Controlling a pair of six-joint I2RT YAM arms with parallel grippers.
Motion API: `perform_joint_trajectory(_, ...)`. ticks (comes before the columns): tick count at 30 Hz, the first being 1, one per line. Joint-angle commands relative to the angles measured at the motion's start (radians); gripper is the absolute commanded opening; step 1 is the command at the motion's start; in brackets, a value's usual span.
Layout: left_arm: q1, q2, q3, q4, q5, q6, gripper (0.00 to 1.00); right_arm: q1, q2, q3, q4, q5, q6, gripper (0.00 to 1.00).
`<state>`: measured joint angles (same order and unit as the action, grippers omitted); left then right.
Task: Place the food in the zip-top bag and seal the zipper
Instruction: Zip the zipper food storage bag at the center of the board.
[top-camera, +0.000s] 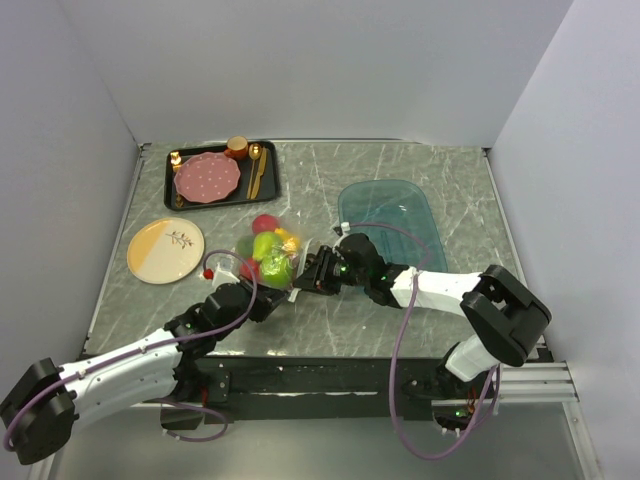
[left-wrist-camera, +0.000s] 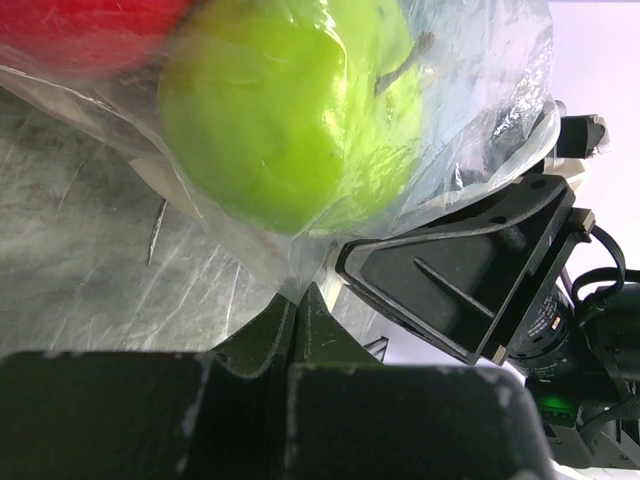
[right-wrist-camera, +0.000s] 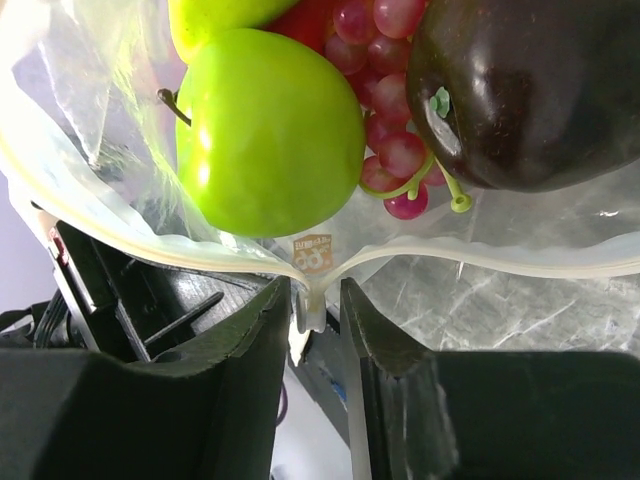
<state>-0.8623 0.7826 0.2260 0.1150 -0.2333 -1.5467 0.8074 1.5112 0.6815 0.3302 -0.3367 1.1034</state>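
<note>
Top view: two pincers, one bag. The left pincer (top-camera: 284, 293) and right pincer (top-camera: 302, 278) are meeting almost tip to tip at the near corner of the bag (top-camera: 268, 248). The bag is lying at about 11 o'clock from them, stuffed with fruits (top-camera: 272, 262). I'm counting six lumps through the plastic: two red, three green, one yellow.

Left wrist: the left pincer's fingers are pressing tight together, pinching the bag's film. One green apple (left-wrist-camera: 270, 110) is sitting inside the bag at 12 o'clock from the tips. One red blur (left-wrist-camera: 90, 30) is showing at 10 o'clock, and the right pincer is poking in at 3 o'clock.

Right wrist: the right pincer's fingers are standing slightly apart, straddling the zipper (right-wrist-camera: 500, 265), which is dipping into the gap. Can't tell if the pads are actually touching it. Inside the bag I'm seeing one green apple at 11 o'clock, one grape bunch (right-wrist-camera: 385, 130) at 12 and one dark ball (right-wrist-camera: 530, 90) at 1. A second greenish fruit (right-wrist-camera: 215, 15) is peeking in at the top edge.
</note>
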Motion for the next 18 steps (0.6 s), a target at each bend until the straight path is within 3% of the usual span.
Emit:
perform_joint_trajectory(1,0.003,-0.008,0.030,0.060,-0.001,0.013,0.01,0.009,-0.011,-0.014,0.050,-0.004,-0.002,0.31)
perform_joint_trajectory(5,0.006,-0.005,0.029,0.063,0.002,0.010,0.01,0.009,-0.019,-0.019,0.043,0.004,-0.004,0.06)
perform_joint_trajectory(8,0.006,-0.011,0.027,0.063,0.003,0.007,0.01,0.007,-0.022,-0.019,0.041,0.004,-0.004,0.00)
perform_joint_trajectory(18,0.006,-0.101,0.024,-0.089,-0.006,0.004,0.01,-0.062,-0.094,0.032,-0.108,0.074,-0.074,0.00)
